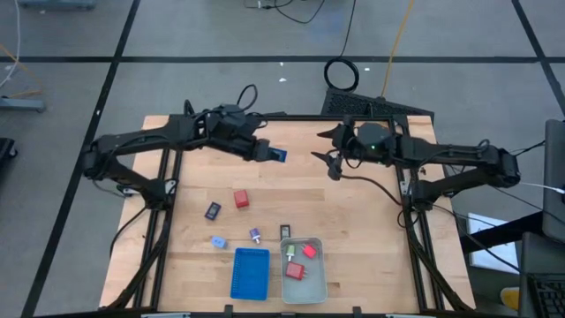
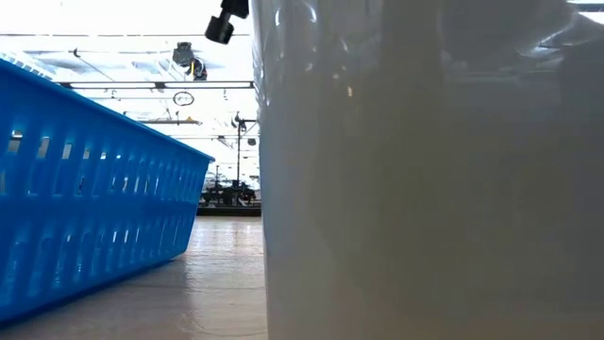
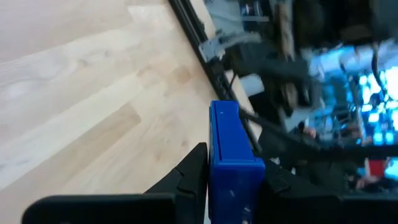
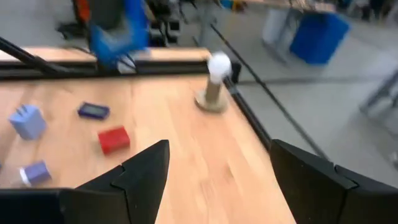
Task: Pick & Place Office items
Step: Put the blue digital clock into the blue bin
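While your left gripper [image 1: 275, 155] is clamped on that small stiff blue plastic block [image 3: 231, 163] above the wooden table [image 1: 353, 230], keep squeezing its flat sides, it looks light but slick; your right gripper [image 1: 331, 164] hangs spread open, holding nothing.

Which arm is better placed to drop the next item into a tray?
Left. The left hand is shut on a blue block, lifted above the table's far side. The right hand is open and empty. The blue tray and the grey tray sit at the near edge.
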